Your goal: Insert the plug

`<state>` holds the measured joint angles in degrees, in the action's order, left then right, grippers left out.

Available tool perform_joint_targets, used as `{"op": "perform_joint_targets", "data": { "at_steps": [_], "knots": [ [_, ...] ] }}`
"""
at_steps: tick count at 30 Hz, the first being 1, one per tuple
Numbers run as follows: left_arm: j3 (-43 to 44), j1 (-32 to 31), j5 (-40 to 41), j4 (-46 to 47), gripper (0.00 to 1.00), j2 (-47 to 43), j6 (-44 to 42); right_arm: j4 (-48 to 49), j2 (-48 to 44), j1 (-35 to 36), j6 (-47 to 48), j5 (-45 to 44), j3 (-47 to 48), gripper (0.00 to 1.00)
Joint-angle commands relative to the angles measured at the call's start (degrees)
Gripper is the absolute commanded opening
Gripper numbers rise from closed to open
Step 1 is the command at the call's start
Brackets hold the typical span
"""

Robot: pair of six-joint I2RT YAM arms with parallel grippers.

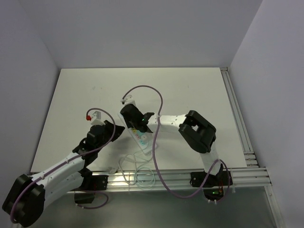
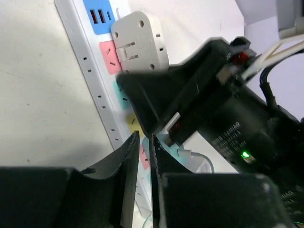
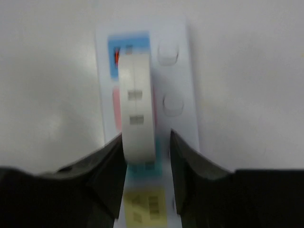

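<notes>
A white power strip with coloured sockets lies on the table, running toward the near edge. The white plug stands in the pink socket of the strip; it also shows as a white block in the left wrist view. My right gripper straddles the plug, open: the left finger lies against the plug, while the right finger stands apart from it. My left gripper hovers low beside the strip, its fingers a narrow slit apart with nothing between them. In the top view the right gripper hides the plug.
A white cable loops at the near edge, and a white USB lead is plugged into the strip's end. A purple cable arches over the right arm. An aluminium rail lines the near edge, with white walls around.
</notes>
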<state>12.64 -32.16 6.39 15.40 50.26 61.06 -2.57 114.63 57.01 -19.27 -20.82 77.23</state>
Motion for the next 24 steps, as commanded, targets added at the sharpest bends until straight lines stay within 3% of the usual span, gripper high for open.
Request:
{"op": "perform_joint_targets", "data": {
  "at_steps": [1, 6, 14, 20, 24],
  "knots": [
    [2.91, 0.08, 3.19, -5.81, 0.2, -3.5, -2.7, -14.22, 5.17, -0.24, -0.68, 4.56, -2.71, 0.49],
    [3.09, 0.08, 3.63, -8.45, 0.2, -6.14, -2.61, -14.57, 2.8, -1.2, 0.28, 5.52, 0.02, 0.67],
    [4.23, 0.08, 4.59, -11.88, 0.2, -10.52, -2.7, -16.77, -1.86, -3.66, 0.64, 6.84, 5.21, 0.7],
    [5.19, 0.08, 5.47, -14.08, 0.29, -14.31, -3.66, -14.57, -7.83, -7.43, 0.72, 13.51, 6.26, 0.73],
    [6.51, 0.08, 5.56, -15.22, 0.37, -14.58, -4.63, -15.36, -12.05, -8.41, 1.69, 13.96, 8.28, 0.86]
  ]
}}
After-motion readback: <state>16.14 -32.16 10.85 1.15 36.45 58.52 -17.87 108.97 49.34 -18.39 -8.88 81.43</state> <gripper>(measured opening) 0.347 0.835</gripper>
